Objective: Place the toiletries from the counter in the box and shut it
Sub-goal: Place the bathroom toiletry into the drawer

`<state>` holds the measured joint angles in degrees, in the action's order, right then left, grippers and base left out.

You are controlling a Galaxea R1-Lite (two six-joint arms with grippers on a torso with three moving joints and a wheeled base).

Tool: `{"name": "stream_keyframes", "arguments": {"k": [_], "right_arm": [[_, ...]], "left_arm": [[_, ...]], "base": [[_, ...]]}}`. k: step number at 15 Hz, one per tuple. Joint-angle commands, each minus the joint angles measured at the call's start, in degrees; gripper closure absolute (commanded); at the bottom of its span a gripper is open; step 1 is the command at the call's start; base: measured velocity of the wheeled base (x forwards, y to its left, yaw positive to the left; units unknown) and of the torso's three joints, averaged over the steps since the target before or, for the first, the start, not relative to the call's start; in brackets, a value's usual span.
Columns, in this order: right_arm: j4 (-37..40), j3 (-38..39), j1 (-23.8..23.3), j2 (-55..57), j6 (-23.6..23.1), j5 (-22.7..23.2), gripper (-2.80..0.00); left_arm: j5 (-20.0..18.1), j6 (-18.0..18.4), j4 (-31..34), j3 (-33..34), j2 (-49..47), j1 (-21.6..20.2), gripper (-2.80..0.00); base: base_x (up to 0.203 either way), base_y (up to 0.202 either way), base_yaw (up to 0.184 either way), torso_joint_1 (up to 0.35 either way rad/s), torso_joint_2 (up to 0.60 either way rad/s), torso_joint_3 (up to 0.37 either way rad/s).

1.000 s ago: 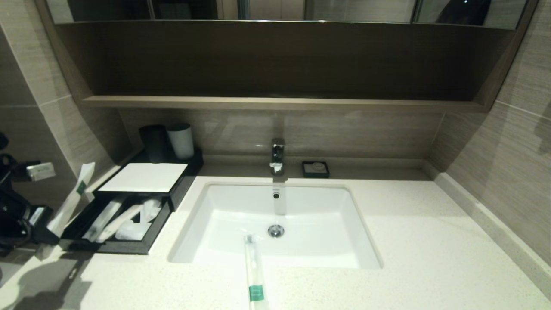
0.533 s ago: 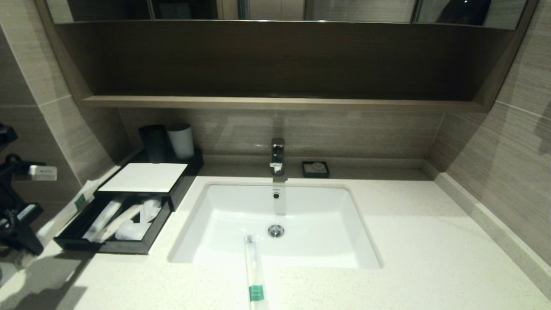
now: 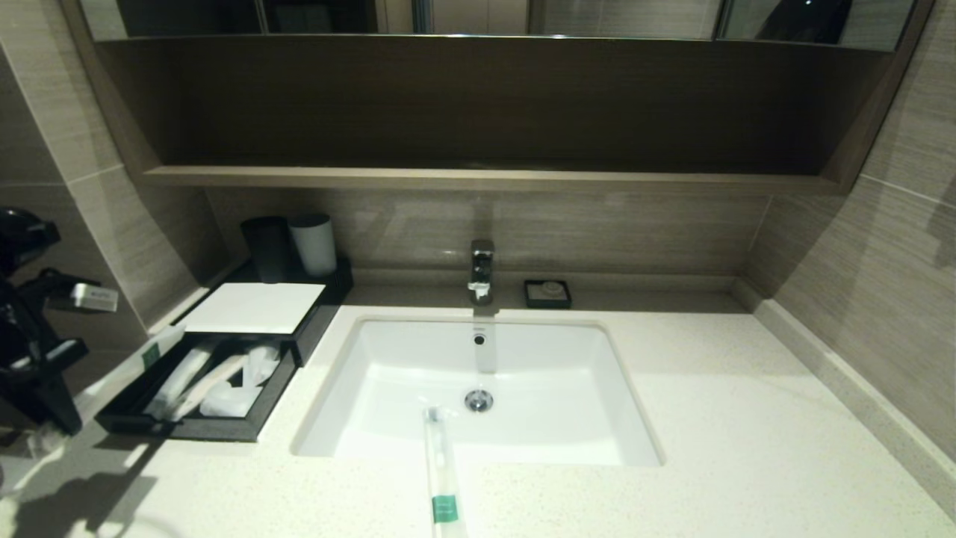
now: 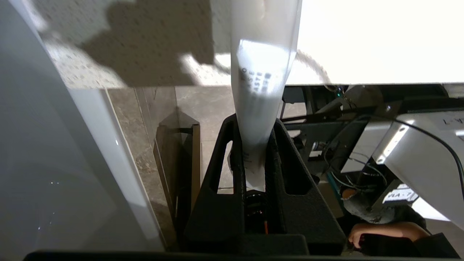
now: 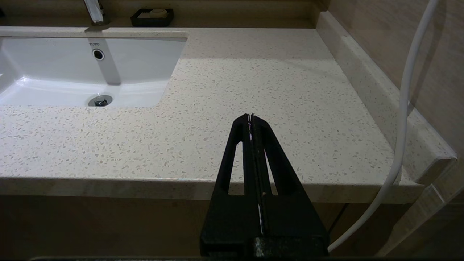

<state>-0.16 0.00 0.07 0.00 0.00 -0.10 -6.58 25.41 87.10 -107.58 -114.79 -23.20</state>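
1. Two wrapped sticks lie in the open drawer of the box in the head view; a third stick lies over the sink edge on the counter.
2. Left wrist view: left gripper clamps a fourth wrapper, not yet in the drawer.
3. Right wrist view: right gripper is parked, fingers pressed together, empty, at the counter's front edge. Judged remaining: two sticks, then closing the drawer.

The left end effector sits at the far left, its black fingers clamped around a wrapped stick. The right end effector is parked low, fingers pressed together.
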Motion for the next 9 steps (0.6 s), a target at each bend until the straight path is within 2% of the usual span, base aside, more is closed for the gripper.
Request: {"name": "stream_keyframes", "arguments": {"k": [1,9], "right_arm": [[0.0,0.1,0.0,0.0,0.0,0.0,0.00],[0.0,0.1,0.0,0.0,0.0,0.0,0.00]], "left_arm": [[0.3,0.1,0.6,-2.8,-5.2,-0.2,0.00],[0.5,-0.2,0.6,-2.9,-8.0,0.0,0.00]], "base": [[0.000,0.000,0.000,0.000,0.00,0.000],[0.000,0.000,0.000,0.000,0.00,0.000]]}}
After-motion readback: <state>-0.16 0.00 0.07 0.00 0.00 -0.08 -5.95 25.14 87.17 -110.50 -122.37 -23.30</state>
